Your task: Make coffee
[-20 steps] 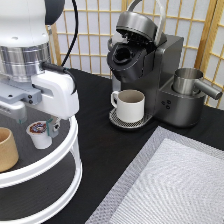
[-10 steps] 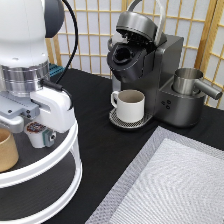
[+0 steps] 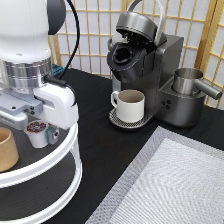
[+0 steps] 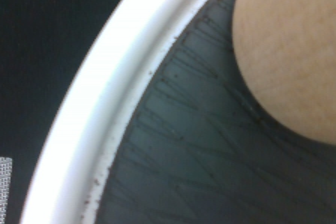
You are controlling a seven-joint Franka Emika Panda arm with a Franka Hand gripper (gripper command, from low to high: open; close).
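One pod: coffee [image 3: 36, 133] upright on white tiered tray [image 3: 60, 160], between the fingers.
Gripper [image 3: 36, 131]: low over tray; fingers open.
Tan cup [image 3: 7, 149]: just beside.

tan cup [image 3: 7, 155] | white mug [image 3: 130, 105] | steel pitcher [image 3: 190, 82] | woven mat [image 3: 170, 185]

Exterior looks down; wrist close on tray [image 4: 90, 150].

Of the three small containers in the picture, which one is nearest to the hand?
The coffee pod with the brown foil top, directly under the hand; the tan cup and white mug stand farther away.
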